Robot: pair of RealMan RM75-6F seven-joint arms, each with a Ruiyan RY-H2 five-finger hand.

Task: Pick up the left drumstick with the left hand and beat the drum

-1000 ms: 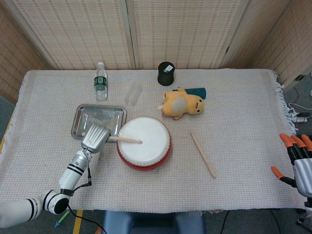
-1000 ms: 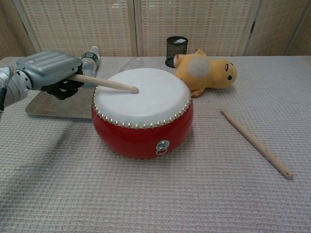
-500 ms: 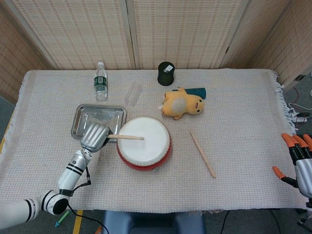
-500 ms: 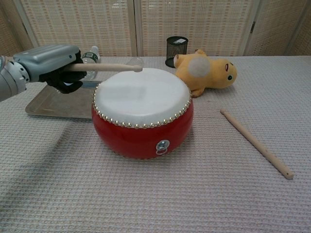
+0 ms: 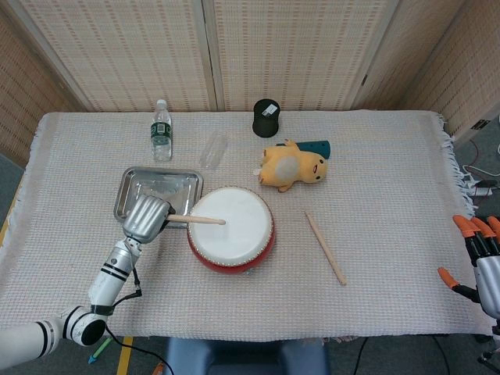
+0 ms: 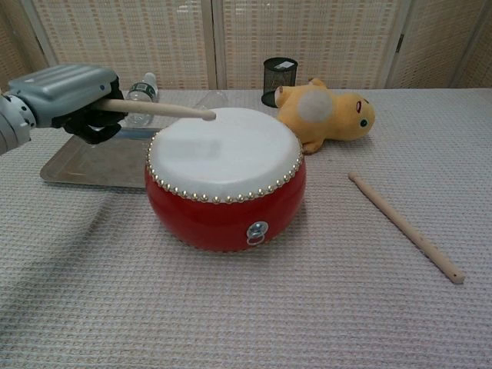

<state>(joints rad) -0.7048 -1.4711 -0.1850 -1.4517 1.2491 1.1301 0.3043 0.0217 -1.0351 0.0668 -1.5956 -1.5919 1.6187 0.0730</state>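
Observation:
A red drum (image 5: 231,228) (image 6: 224,175) with a white skin stands at the table's middle. My left hand (image 5: 144,218) (image 6: 73,96) grips a wooden drumstick (image 5: 197,219) (image 6: 157,111) just left of the drum. The stick reaches over the skin's left part, and in the chest view its tip hangs slightly above the far left edge. My right hand (image 5: 480,254) hangs off the table's right edge, fingers apart and holding nothing. A second drumstick (image 5: 325,247) (image 6: 405,226) lies on the cloth right of the drum.
A metal tray (image 5: 137,187) (image 6: 84,160) sits behind my left hand. A water bottle (image 5: 161,130) (image 6: 141,96), a clear cup (image 5: 213,148), a black mesh cup (image 5: 266,117) (image 6: 279,79) and a yellow plush toy (image 5: 292,166) (image 6: 327,114) stand behind the drum.
A second ago the stick's tip lay on the drum skin. It rose high half a second ago. Now it has come partway down and drawn back slightly left with my hand.

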